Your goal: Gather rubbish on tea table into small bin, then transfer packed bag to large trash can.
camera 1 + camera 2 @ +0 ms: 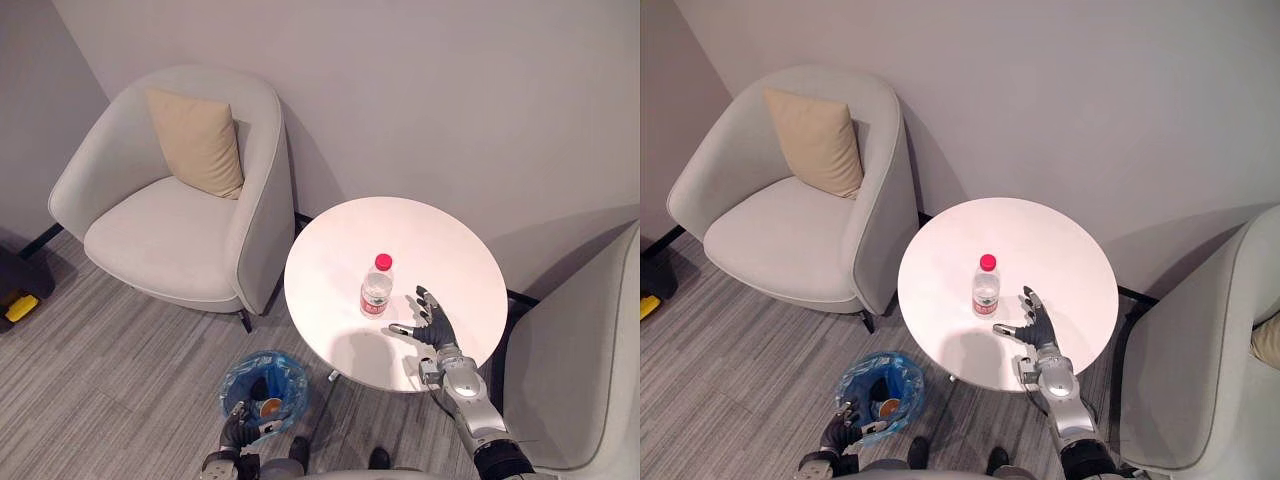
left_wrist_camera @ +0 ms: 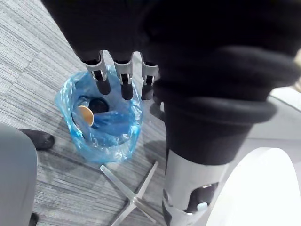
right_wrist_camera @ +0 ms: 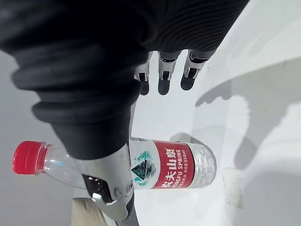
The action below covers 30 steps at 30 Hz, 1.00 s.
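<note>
Clear plastic water bottle [image 1: 376, 288], red cap, red label: upright near middle of round white desk [image 1: 420, 235]. Small bin lined with blue plastic bag [image 1: 262, 382]: on floor beside desk, brownish round item [image 2: 85, 116] inside.

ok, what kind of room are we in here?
Likely a lounge or waiting corner, office or hotel: a pale armchair with a beige cushion, a second armchair opposite, and a small round white tea table between them, on a grey striped floor.

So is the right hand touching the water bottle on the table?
Apart. The left eye view shows bare white table between the open right hand and the upright water bottle.
</note>
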### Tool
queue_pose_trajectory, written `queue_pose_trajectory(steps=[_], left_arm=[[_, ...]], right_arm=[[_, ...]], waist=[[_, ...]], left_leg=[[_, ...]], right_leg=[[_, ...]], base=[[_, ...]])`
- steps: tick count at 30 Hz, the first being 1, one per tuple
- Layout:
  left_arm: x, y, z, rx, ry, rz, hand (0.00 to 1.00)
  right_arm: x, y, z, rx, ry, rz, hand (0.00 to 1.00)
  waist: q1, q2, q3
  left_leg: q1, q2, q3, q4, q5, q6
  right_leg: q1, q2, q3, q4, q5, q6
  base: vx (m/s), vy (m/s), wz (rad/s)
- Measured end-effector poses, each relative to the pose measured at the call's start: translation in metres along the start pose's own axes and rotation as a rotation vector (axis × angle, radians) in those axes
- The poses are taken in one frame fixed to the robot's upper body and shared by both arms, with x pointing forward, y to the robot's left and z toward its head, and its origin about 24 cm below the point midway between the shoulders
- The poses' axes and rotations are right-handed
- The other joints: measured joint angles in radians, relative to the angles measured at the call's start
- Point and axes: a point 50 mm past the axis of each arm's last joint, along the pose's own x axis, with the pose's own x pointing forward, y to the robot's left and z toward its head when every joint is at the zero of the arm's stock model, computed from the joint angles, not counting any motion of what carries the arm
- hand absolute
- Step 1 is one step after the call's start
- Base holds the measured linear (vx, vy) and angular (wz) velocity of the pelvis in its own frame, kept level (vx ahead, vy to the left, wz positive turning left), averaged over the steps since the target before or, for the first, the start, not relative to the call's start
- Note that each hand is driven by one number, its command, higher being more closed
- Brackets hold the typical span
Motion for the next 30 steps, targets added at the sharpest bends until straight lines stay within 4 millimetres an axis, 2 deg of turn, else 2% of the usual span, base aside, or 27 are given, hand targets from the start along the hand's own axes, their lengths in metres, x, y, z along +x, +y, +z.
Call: queue_pose_trajectory(steps=[9,14,22,23,25,30], left_arm=[[0.0,-0.001,0.0,0.003,0.0,-0.006,0.0],[0.001,-0.002,0.002,0.002,-0.01,-0.008,0.0],[0.001,-0.003,0.01,-0.003,-0.047,-0.013,0.0],[0.001,-0.003,0.01,-0.005,-0.05,-0.012,0.0],[0.002,-0.003,0.014,-0.024,-0.067,-0.012,0.0],[0.003,-0.003,0.016,-0.042,-0.077,-0.009,0.0]], right_arm=[[0.016,0.004,0.019,-0.037,-0.055,0.043,0.0],[0.028,0.004,0.022,-0.037,-0.039,0.042,0.0],[0.053,0.012,0.051,-0.044,-0.097,0.065,0.0],[0.054,0.011,0.052,-0.043,-0.099,0.06,1.0],[0.059,0.01,0.062,-0.02,-0.121,0.045,1.0],[0.071,0.008,0.082,0.005,-0.159,0.021,1.0]], waist=[[0.003,0.012,-0.001],[0.029,0.016,0.001],[0.036,0.033,0.052],[0.038,0.033,0.053],[0.051,0.037,0.076],[0.055,0.043,0.1]], left_leg=[[-0.021,-0.001,-0.006,0.004,0.0,0.0],[-0.027,-0.003,-0.021,0.004,0.002,0.0],[-0.05,-0.005,-0.053,0.002,0.017,-0.001],[-0.055,-0.005,-0.054,0.002,0.019,-0.001],[-0.062,-0.004,-0.055,0.001,0.023,-0.002],[-0.075,-0.007,-0.061,0.003,0.028,0.0]], right_leg=[[-0.016,0.001,-0.006,0.0,0.0,0.0],[-0.014,0.0,-0.026,-0.004,0.0,0.0],[-0.024,-0.001,-0.055,-0.001,0.0,-0.001],[-0.029,-0.001,-0.056,0.001,0.0,-0.001],[-0.037,-0.001,-0.057,0.006,0.0,-0.001],[-0.051,-0.004,-0.062,0.013,0.0,-0.001]], base=[[0.0,-0.003,0.02],[-0.02,-0.015,0.1],[-0.05,-0.015,0.11],[-0.04,-0.009,0.04],[-0.03,-0.008,0.03],[-0.02,-0.003,0.04]])
